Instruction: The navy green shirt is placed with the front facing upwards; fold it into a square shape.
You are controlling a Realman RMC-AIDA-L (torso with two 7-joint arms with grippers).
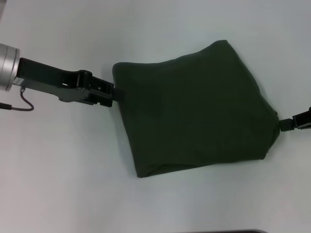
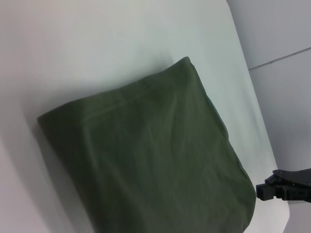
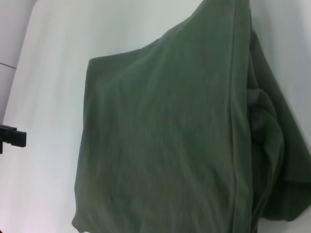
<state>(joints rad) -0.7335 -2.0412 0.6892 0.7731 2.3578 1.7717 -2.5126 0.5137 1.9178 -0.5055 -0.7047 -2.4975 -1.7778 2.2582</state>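
Note:
The navy green shirt (image 1: pixel 194 109) lies on the white table, folded into a rough four-sided block with its plain side up. No lettering or collar shows. My left gripper (image 1: pixel 114 95) is at the shirt's left edge, near its far left corner. From the right wrist view, that left gripper (image 3: pixel 13 137) appears apart from the cloth (image 3: pixel 165 145), with bare table between them. My right gripper (image 1: pixel 291 122) is at the shirt's pointed right corner. The left wrist view has the right gripper (image 2: pixel 272 188) right beside that corner of the shirt (image 2: pixel 146 165).
The white table (image 1: pixel 63 184) runs all around the shirt. Its far edge and a grey wall (image 2: pixel 282 43) show in the left wrist view. A thin cable (image 1: pixel 24 104) hangs below the left arm. Loose bunched folds (image 3: pixel 272 160) sit along one side of the shirt.

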